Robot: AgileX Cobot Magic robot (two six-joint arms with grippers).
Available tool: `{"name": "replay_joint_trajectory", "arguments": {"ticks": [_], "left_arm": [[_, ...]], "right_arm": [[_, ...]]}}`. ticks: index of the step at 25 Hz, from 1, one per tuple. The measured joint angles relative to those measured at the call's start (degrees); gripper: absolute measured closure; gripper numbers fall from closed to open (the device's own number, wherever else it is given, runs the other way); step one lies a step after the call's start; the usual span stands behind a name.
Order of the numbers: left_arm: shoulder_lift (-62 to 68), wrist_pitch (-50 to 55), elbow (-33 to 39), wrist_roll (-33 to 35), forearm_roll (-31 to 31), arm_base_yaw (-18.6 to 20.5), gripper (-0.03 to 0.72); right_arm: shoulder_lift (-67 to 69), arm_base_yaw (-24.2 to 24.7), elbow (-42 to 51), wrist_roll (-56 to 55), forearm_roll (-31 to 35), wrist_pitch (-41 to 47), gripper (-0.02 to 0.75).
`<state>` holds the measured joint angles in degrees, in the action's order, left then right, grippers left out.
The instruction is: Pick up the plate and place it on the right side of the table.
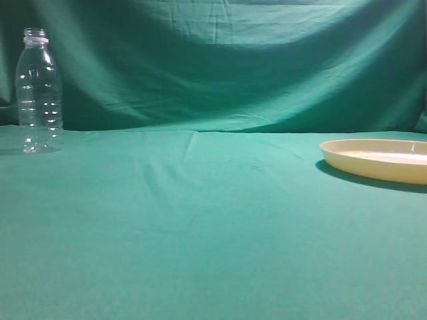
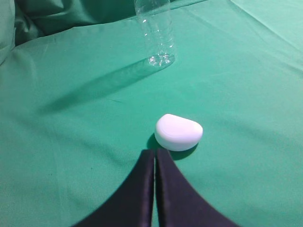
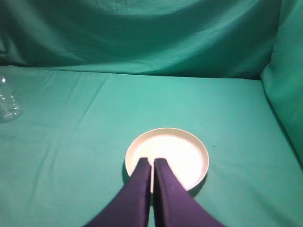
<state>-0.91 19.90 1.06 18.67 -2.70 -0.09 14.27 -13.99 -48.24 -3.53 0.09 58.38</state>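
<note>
The cream-yellow plate (image 1: 377, 160) lies flat on the green table (image 1: 200, 227) at the right edge of the exterior view. In the right wrist view the plate (image 3: 180, 151) lies below and just ahead of my right gripper (image 3: 152, 161). That gripper's jaws are shut with nothing between them, and their tips overlap the plate's near rim in the picture. My left gripper (image 2: 155, 151) is shut and empty, above the cloth on the left side. Neither gripper shows in the exterior view.
A clear plastic bottle (image 1: 39, 93) stands upright at the far left; it also shows in the left wrist view (image 2: 156, 33) and the right wrist view (image 3: 7, 101). A small white rounded lump (image 2: 178, 132) lies just ahead of the left fingertips. A green cloth backdrop rises behind.
</note>
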Motion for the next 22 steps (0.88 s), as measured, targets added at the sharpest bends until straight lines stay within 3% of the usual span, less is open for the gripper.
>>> {"name": "replay_joint_trajectory", "arguments": {"ticks": [5,15,22], "left_arm": [[0.0,0.0,0.0,0.0,0.0,0.0,0.688],[0.0,0.0,0.0,0.0,0.0,0.0,0.688],[0.0,0.0,0.0,0.0,0.0,0.0,0.688]], "right_arm": [[-2.5,0.9,6.6,0.1,-2.4,-5.8,0.738],[-14.4,9.6,29.5,0.3,-2.7,-25.7,0.738],[-14.9,9.9,47.0,0.3,-3.1,-37.1,0.738]]}}
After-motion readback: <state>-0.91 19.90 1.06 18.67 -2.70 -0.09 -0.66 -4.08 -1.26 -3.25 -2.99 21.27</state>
